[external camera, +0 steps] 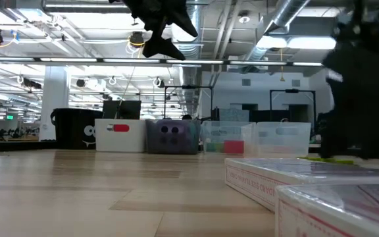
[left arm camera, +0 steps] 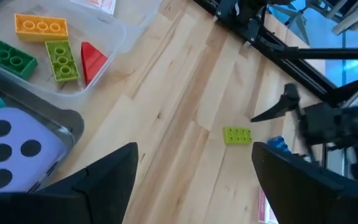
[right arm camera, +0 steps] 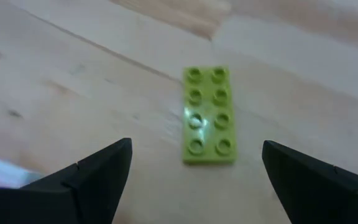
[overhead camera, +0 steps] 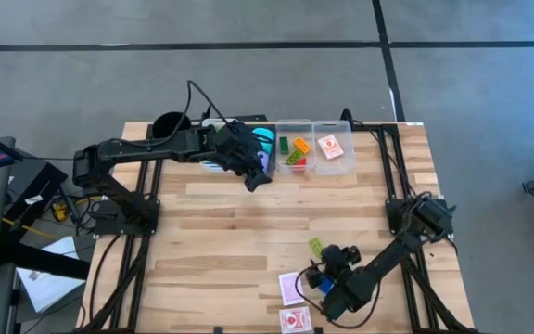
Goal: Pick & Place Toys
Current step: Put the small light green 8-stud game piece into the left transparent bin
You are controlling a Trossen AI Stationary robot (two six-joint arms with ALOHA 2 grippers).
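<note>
- The right gripper is seen low over the near right part of the wooden tabletop, its jaws spread wide and empty.
- In the right wrist view a lime-green brick with eight studs lies flat on the wood, ahead of and between the two dark fingers; no contact with either is seen.
- In the high view the same brick is found just beside that gripper, on its far side.
- A blue brick is partly hidden under the right arm; more cannot be told.
- Two red-white cards lie near the tabletop's near edge: one just left of the right gripper, the other nearer the edge.
- The left gripper is held above the far middle of the tabletop, beside the bins, with its jaws wide apart and nothing between them.
- In the left wrist view a clear bin is seen holding an orange brick, a dark green brick, a light green brick and a red piece.
- A purple die with black dots sits in the neighbouring bin.
- A further clear bin holds a red-white card.
- A black round cup stands at the far left corner.
</note>
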